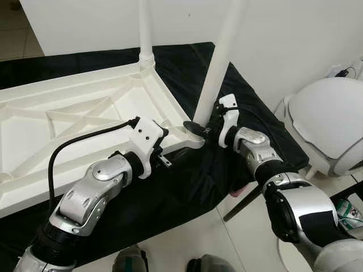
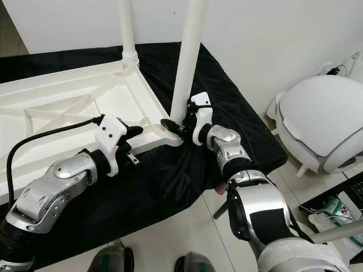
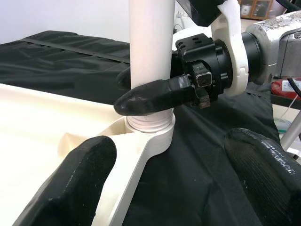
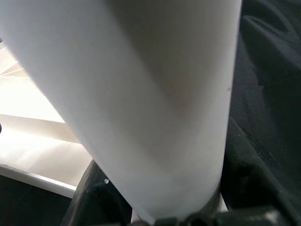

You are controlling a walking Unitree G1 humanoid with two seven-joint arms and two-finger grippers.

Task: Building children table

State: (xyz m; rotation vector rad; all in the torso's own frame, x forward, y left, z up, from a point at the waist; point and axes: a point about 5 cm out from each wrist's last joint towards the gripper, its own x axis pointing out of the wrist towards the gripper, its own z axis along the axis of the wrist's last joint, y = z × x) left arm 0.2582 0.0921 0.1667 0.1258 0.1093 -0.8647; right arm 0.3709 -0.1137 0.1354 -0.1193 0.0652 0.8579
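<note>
A white children's tabletop [image 1: 85,113] lies upside down on a black cloth. One white leg [image 1: 146,34] stands screwed into its far corner. A second white leg [image 1: 218,62] stands upright in the near right corner socket [image 3: 150,134]. My right gripper [image 1: 199,129] is shut on this leg just above the socket; one black finger [image 3: 150,100] wraps its base, and the leg [image 4: 141,94] fills the space between the jaws. My left gripper [image 1: 170,152] is open beside the same corner, its fingers [image 3: 84,169] either side of the tabletop's rim, holding nothing.
The black cloth [image 1: 187,192] drapes over the low support's edge close in front of me. A white rounded chair [image 1: 329,122] stands to the right near the wall. A dark slanted rod [image 1: 241,205] and small boxes [image 1: 349,212] are on the tiled floor.
</note>
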